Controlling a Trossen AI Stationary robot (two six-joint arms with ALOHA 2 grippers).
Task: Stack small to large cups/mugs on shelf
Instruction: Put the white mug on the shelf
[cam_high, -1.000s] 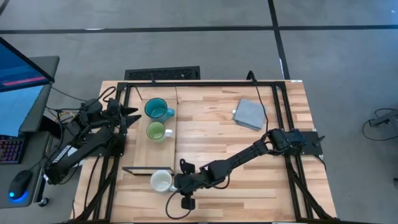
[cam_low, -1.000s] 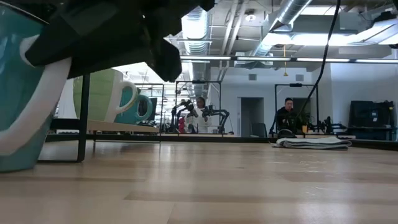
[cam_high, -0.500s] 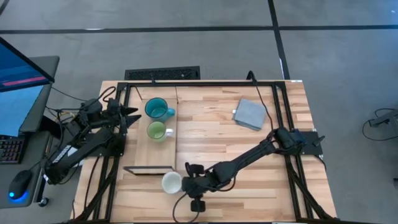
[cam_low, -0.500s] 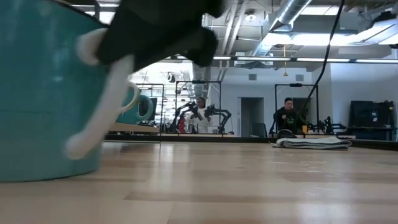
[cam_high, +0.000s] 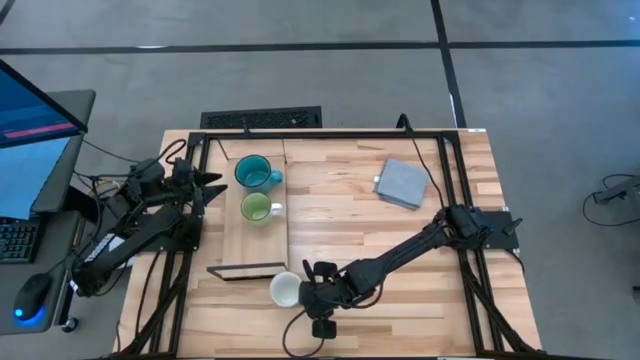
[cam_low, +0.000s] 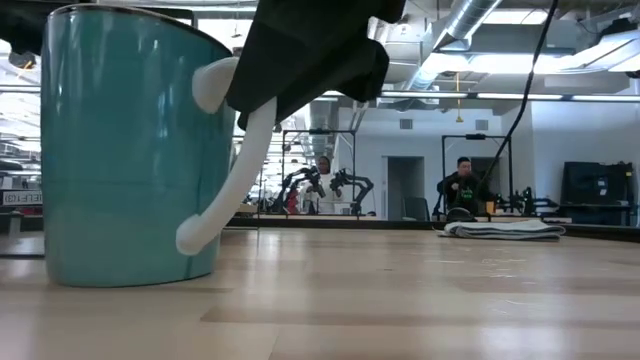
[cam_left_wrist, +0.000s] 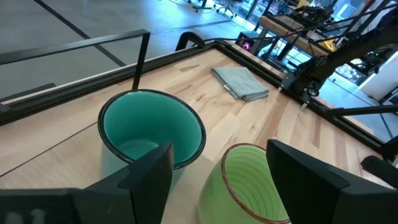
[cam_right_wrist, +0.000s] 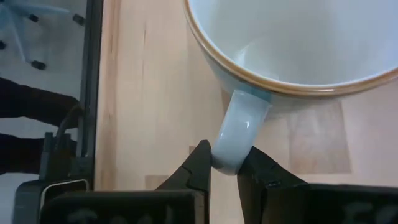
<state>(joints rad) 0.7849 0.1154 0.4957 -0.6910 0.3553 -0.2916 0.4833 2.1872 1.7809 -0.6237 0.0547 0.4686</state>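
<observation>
Where right pincer (cam_right_wrist: 225, 167) nips, white mug's (cam_right_wrist: 292, 43) handle sits.

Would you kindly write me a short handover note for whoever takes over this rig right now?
Right end effector: shut on the handle of the white mug, which stands on the tabletop just off the framed end of the shelf.
Left end effector: open, waiting by the shelf's far end, holding nothing.
Teal mug and light green mug: both upright on the shelf, side by side.
Done: two mugs shelved.
Left: get the white mug onto the shelf, then order the mugs small to large.
</observation>
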